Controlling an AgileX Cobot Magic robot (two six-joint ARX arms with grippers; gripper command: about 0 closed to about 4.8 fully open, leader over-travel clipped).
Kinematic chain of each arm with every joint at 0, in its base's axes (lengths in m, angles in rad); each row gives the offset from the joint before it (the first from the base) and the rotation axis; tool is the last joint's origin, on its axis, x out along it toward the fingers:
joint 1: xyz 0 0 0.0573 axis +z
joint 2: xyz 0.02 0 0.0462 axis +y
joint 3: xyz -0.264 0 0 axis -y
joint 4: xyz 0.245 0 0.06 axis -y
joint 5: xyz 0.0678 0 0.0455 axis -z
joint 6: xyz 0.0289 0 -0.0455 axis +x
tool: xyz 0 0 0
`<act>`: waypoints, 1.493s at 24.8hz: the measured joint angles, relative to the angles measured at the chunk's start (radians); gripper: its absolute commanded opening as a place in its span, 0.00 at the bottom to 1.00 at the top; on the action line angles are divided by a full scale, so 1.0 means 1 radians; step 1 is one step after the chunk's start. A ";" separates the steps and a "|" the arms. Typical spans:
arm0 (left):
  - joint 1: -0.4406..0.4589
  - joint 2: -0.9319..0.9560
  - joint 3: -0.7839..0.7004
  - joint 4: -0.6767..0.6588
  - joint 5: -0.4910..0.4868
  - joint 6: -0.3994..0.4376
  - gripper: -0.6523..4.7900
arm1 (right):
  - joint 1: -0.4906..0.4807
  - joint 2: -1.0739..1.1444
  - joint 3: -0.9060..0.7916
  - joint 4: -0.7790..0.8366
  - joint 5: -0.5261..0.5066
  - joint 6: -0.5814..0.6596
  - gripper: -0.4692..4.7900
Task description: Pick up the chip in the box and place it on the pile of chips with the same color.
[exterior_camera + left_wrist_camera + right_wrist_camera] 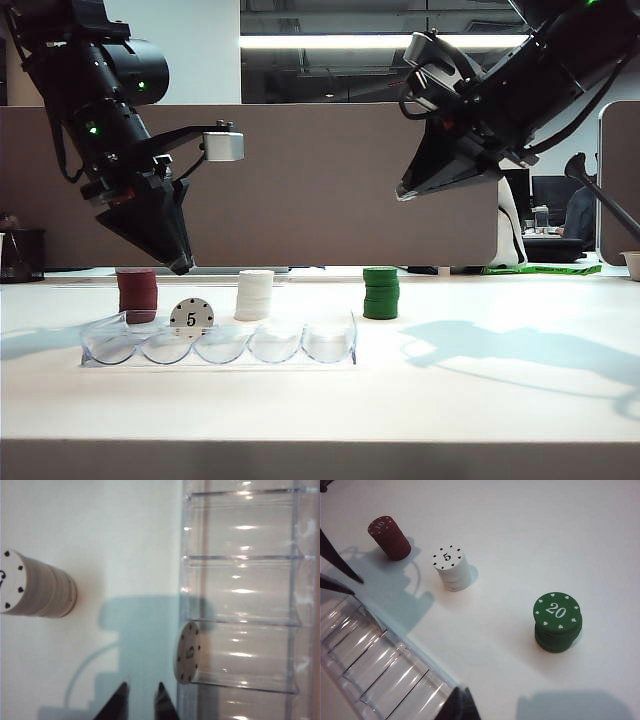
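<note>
While the chip (191, 318) stands on edge in the second slot from the left of the box (330, 350) on the desk (480, 400), the left gripper (180, 265) hangs above it and the right gripper (405, 192) is raised well to the right. The pile of chips (254, 295) sits just behind the box. From the left wrist, the left gripper (141, 692) stands slightly apart, holding nothing, near the chip (187, 652). From the right wrist, the right gripper is shut, holding nothing.
</note>
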 measured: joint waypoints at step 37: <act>-0.006 0.045 0.000 -0.023 0.105 -0.066 0.40 | 0.001 0.000 0.000 -0.002 0.000 0.000 0.08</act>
